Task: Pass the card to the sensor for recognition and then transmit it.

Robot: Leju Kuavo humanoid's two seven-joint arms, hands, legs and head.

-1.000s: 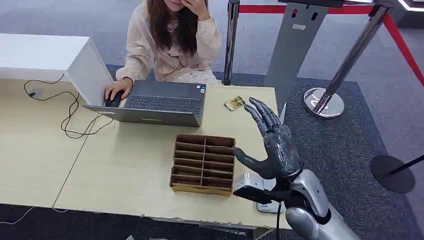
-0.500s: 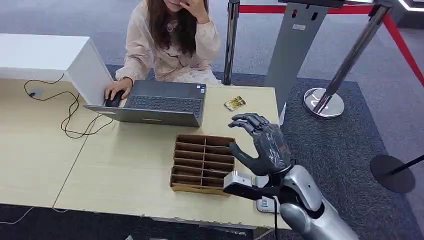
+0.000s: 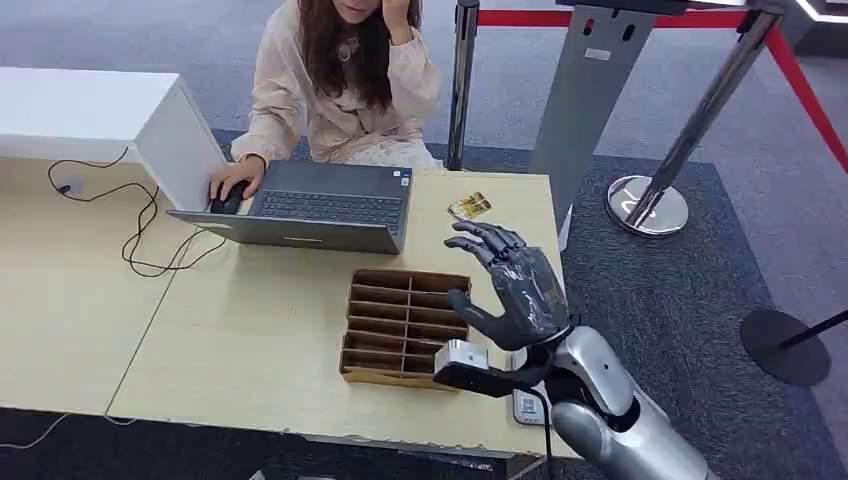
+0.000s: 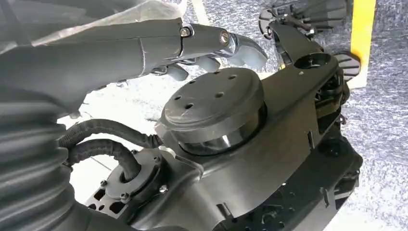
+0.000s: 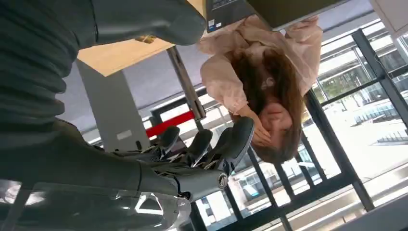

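My right hand (image 3: 510, 290) has dropped and pulled left since a second ago; fingers that stood upright are now curled forward, palm facing left, over the right edge of the divided wooden tray (image 3: 405, 328). It holds nothing, fingers apart. The card (image 3: 469, 207) lies on the table (image 3: 250, 340) just beyond my fingertips, near the far right corner and right of the laptop (image 3: 320, 205), untouched. The small white sensor (image 3: 528, 405) sits at the near table edge, partly under my wrist. I judge the reach is not yet a grasp: the hand needs to go forward and down onto the card.

Left wrist view: my left hand (image 4: 144, 53) hangs by the body, fingers (image 4: 240, 45) loosely extended, gripping nothing.

Right wrist view: my right fingers (image 5: 207, 144) spread and bare, the seated person (image 5: 260, 82) beyond them, the table's edge near the thumb.
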